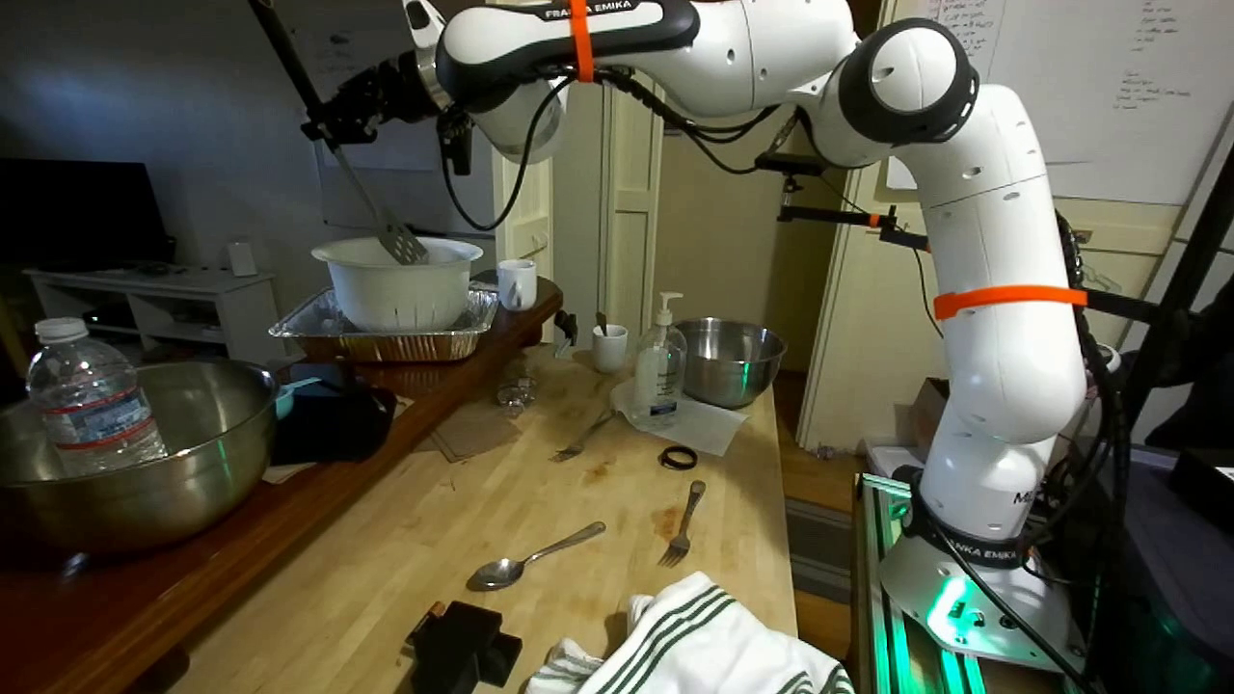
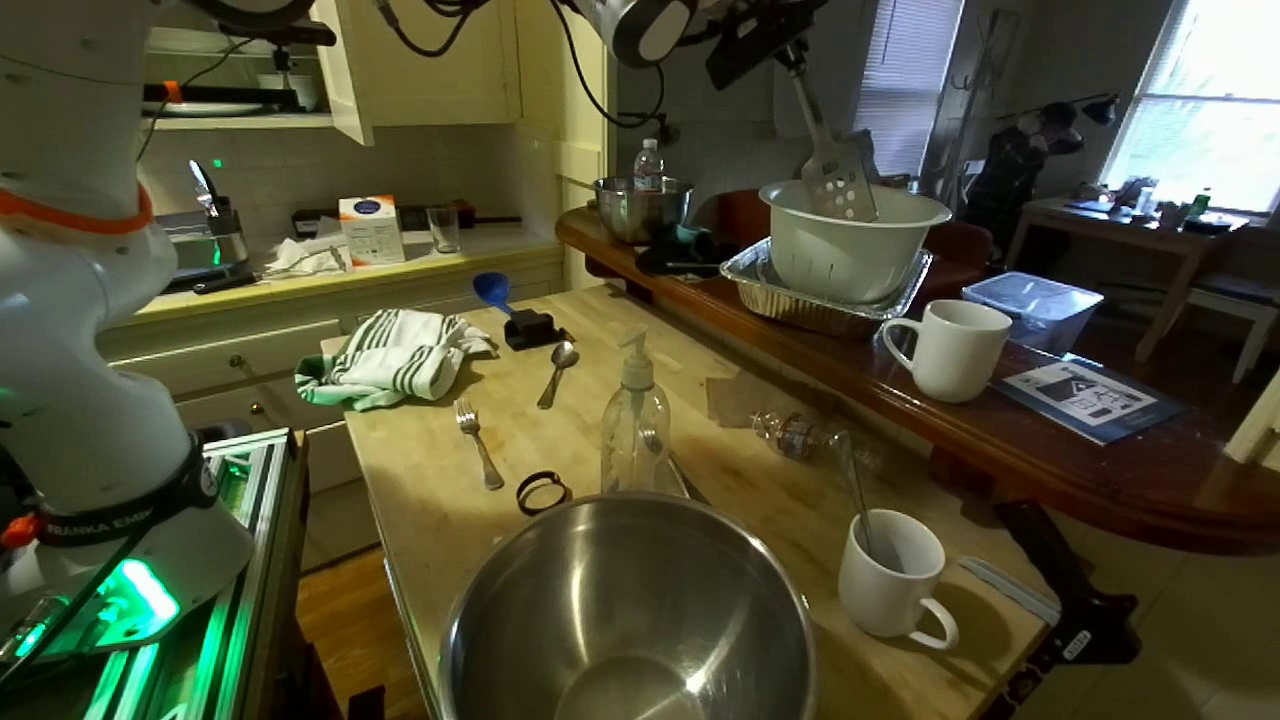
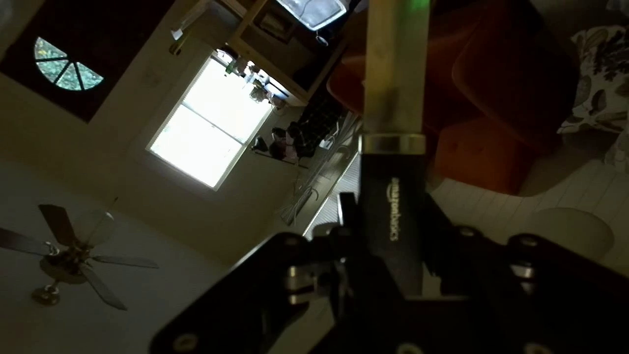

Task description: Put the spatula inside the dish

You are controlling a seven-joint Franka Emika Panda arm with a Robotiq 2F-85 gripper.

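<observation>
Placing step in hand, by judgement: gripper (image 3: 390, 216) closed around the black handle of the spatula (image 2: 830, 168), which slants head-down at the mouth of the dish (image 2: 848, 252) in both exterior views; rim contact cannot be told. Next move should lower the head well inside, then release gently.

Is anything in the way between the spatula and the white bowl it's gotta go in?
Nothing that I can see. The end effector holds the spatula, and in both exterior views its slotted head shows at the open top of the white bowl. I can't tell whether it's inside yet.
</observation>
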